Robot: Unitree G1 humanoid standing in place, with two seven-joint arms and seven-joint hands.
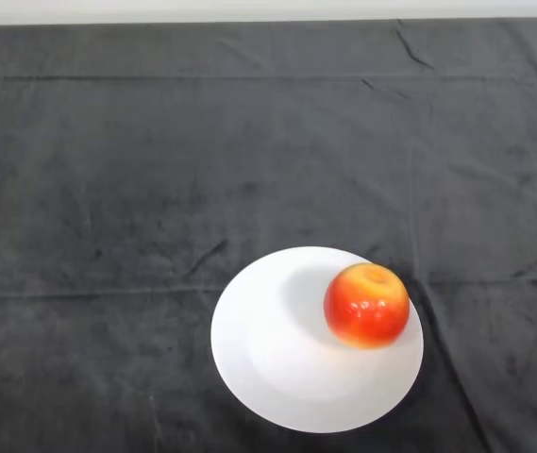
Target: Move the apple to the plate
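The plate [287, 368] is lying on the cloth [155, 170] covering the bench, toward the near edge and slightly right of centre. The apple [366, 304] is sitting on the plate, at its right, far side, stem end up.

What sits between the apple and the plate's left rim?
Nothing: in the head view, only bare white plate surface lies left of the apple, which sits toward its right edge.

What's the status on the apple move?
No arm in frame. Apple sits upright on the white plate, toward its right rim. Nothing else on the dark cloth.
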